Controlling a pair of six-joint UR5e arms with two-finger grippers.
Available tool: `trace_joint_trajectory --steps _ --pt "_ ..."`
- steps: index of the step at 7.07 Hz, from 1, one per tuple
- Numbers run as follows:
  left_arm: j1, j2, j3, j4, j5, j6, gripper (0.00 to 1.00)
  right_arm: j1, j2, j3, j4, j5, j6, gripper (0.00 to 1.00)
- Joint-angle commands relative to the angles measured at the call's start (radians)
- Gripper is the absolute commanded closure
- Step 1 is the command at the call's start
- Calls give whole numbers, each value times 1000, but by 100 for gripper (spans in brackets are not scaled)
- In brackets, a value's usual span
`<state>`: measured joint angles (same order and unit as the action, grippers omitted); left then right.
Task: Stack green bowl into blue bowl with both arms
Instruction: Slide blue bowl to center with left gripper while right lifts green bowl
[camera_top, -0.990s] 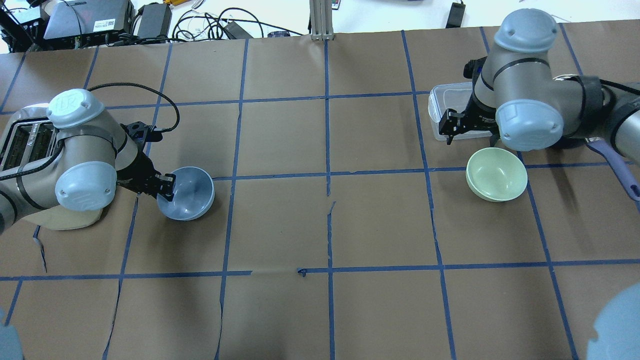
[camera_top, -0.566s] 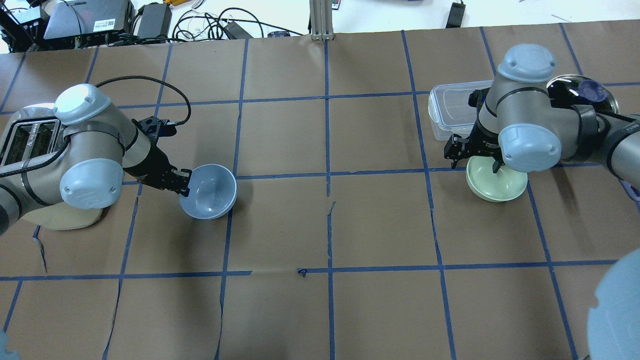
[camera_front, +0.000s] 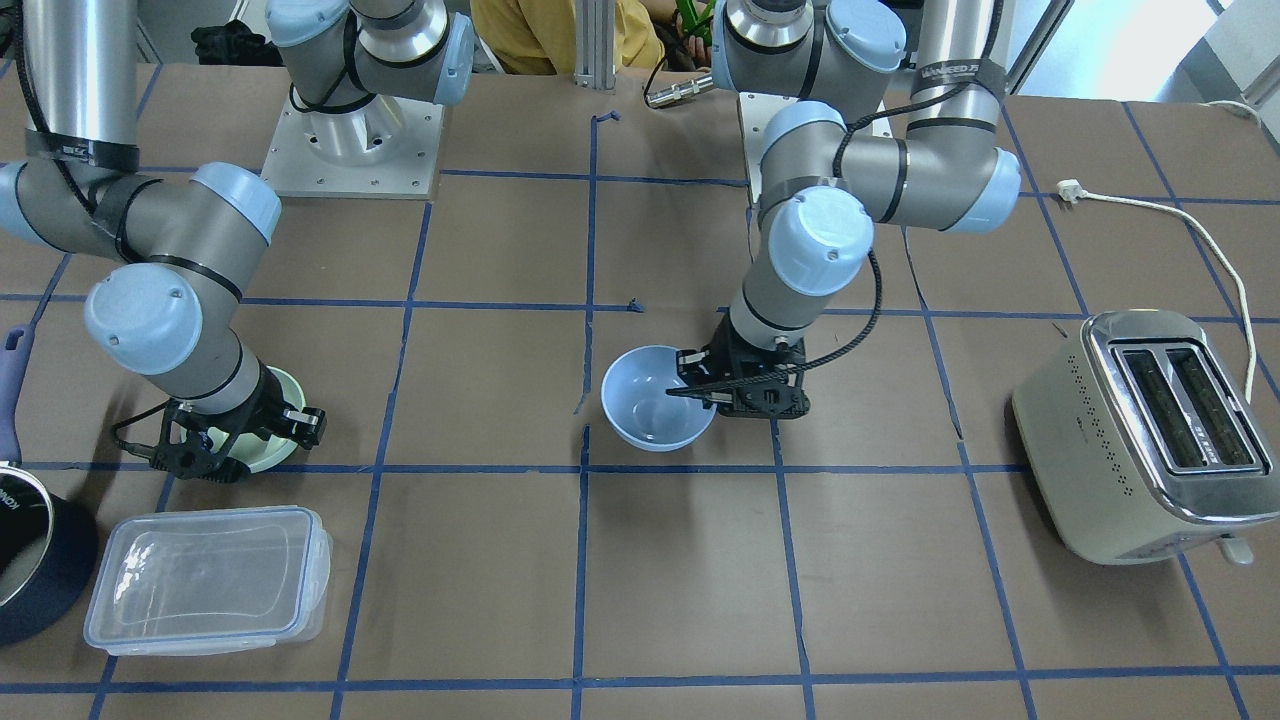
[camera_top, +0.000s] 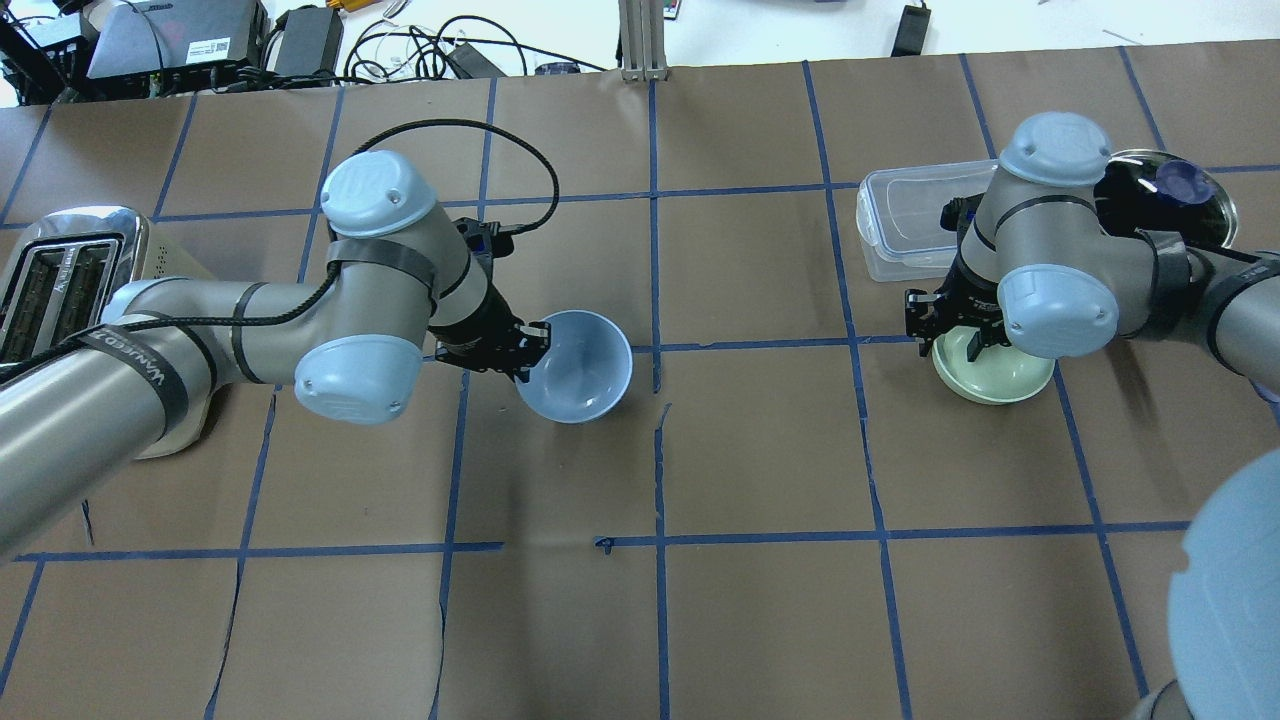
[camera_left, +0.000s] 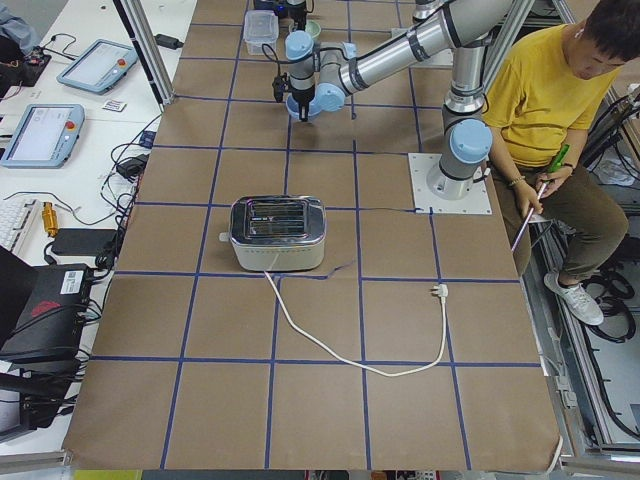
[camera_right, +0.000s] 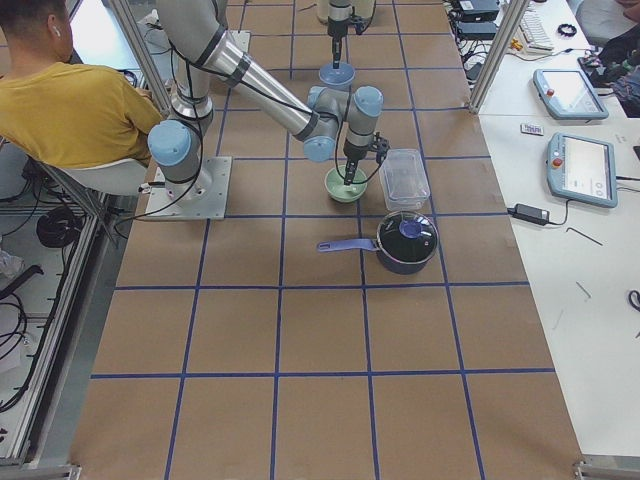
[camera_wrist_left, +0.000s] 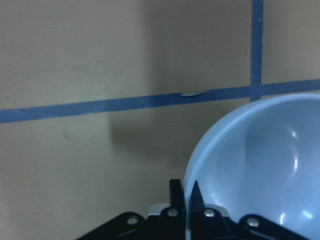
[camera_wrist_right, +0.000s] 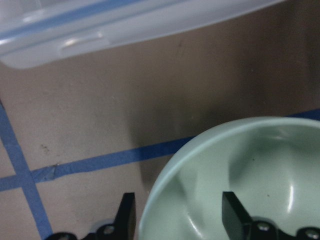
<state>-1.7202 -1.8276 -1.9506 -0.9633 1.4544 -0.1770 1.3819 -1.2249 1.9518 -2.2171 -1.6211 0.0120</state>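
Paper-covered taped table (camera_top: 760, 450) | left end effector (camera_top: 532, 346) grips blue bowl (camera_top: 582, 372) | right end effector (camera_top: 945, 338) spread

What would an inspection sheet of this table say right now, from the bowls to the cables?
Surface: brown paper with a blue tape grid, torn near the middle.
Job's things: blue bowl near the table's middle; green bowl beside the clear container; not stacked.
Clutter: toaster, clear container, lidded dark pot.
Grippers: left gripper shut on the blue bowl's rim; right gripper open, fingers straddling the green bowl's rim.
Cables: toaster cord lies unplugged on the table; black cable loops above the left wrist.
Surroundings: seated person in yellow behind the robot; tablets on side benches.
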Motion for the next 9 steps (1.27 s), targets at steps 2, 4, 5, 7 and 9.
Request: trace_joint_trajectory --steps 2,4,5,7,9 --pt "-100 -47 21 11 -17 -121 100 0 -7 -49 37 -8 0 100" --pt "-110 -59 22 15 -26 -122 100 2 -10 -108 117 -8 6 100" --pt "-110 -71 24 29 -67 -122 100 6 -13 -144 163 -3 12 100" --pt "-110 -79 21 28 -71 -134 44 26 -15 -230 267 0 16 100" --pt "-92 -53 66 15 -66 -150 6 104 -13 -301 335 1 87 100"
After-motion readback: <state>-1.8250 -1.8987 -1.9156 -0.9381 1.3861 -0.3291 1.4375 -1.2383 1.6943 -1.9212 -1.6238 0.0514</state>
